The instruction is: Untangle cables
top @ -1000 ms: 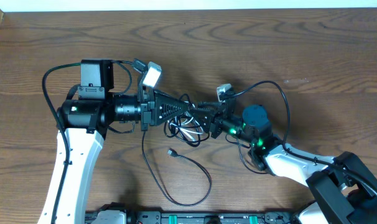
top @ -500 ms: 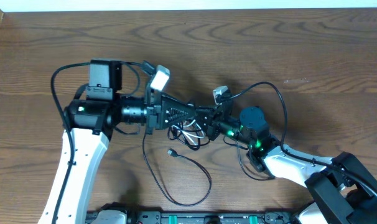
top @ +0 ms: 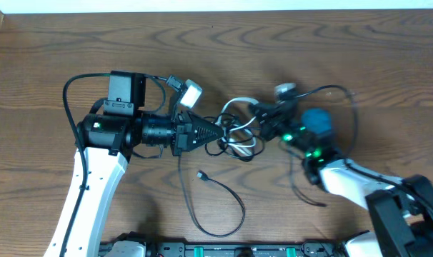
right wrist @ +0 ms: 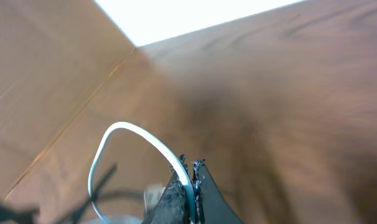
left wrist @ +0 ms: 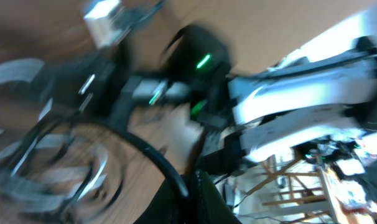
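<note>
The cables [top: 236,140] form a small tangle of black and white loops between my two grippers at mid-table. My left gripper [top: 221,133] is shut on a black cable [left wrist: 152,157] at the tangle's left side; the left wrist view is blurred, with the cord running into the closed jaws of the left gripper [left wrist: 198,190]. My right gripper [top: 257,114] is shut on the white cable [top: 235,102], which arches up as a loop. In the right wrist view the white cable [right wrist: 123,128] is pinched between the fingertips of the right gripper [right wrist: 192,167].
A long black cable [top: 234,200] trails from the tangle toward the near edge, its plug end [top: 200,174] lying loose on the wood. Thicker black wires [top: 68,93] loop round both arms. The table's far edge [top: 216,10] is near the top.
My right gripper has shut on the white cable and drawn back to the right, pulling out its loop. My left gripper has moved right, still holding the black cable.
</note>
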Controlling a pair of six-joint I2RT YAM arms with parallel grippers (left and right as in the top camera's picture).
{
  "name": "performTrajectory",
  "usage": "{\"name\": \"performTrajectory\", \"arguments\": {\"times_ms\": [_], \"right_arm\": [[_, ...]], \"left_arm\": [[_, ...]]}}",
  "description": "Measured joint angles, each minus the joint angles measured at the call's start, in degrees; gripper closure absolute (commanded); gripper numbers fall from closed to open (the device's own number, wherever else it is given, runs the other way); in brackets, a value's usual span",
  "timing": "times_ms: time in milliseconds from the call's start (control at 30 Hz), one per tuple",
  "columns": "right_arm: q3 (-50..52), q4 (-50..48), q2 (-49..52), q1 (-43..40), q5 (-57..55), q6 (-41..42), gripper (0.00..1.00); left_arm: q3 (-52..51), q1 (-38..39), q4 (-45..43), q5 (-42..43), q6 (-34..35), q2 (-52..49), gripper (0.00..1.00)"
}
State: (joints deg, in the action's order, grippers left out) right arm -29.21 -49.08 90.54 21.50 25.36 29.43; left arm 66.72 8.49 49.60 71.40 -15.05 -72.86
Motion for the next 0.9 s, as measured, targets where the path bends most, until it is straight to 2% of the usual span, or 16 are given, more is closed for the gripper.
{"name": "performTrajectory", "arguments": {"times_ms": [233, 300, 367, 500, 700, 800, 900], "right_arm": [[0.0, 1.2, -8.5, -13.3, 4.6, 0.0, 0.99], [0.0, 2.6, -11.1, -17.0, 5.4, 0.1, 0.99], [0.0, 4.5, -13.4, -20.6, 5.9, 0.2, 0.99], [0.0, 7.8, -17.4, -26.5, 6.9, 0.3, 0.99], [0.0, 12.5, -21.5, -32.0, 7.5, 0.3, 0.99], [0.0, 14.5, -22.2, -34.3, 7.5, 0.5, 0.99], [0.0, 15.2, -22.2, -35.3, 8.4, 2.2, 0.99]], "left_arm": [[0.0, 0.0, 2.8, -17.5, 3.3, 0.0, 0.92], [0.0, 0.1, 2.9, -23.8, 6.4, 0.0, 0.91], [0.0, 0.2, 2.9, -29.6, 9.5, 0.0, 0.85], [0.0, 0.2, 2.9, -39.4, 16.4, 0.0, 0.85], [0.0, 0.2, 2.7, -47.1, 23.4, -0.7, 0.85], [0.0, 0.2, 2.7, -51.2, 28.0, -1.4, 0.53], [0.0, 0.2, 2.5, -53.9, 33.2, -2.3, 0.34]]}}
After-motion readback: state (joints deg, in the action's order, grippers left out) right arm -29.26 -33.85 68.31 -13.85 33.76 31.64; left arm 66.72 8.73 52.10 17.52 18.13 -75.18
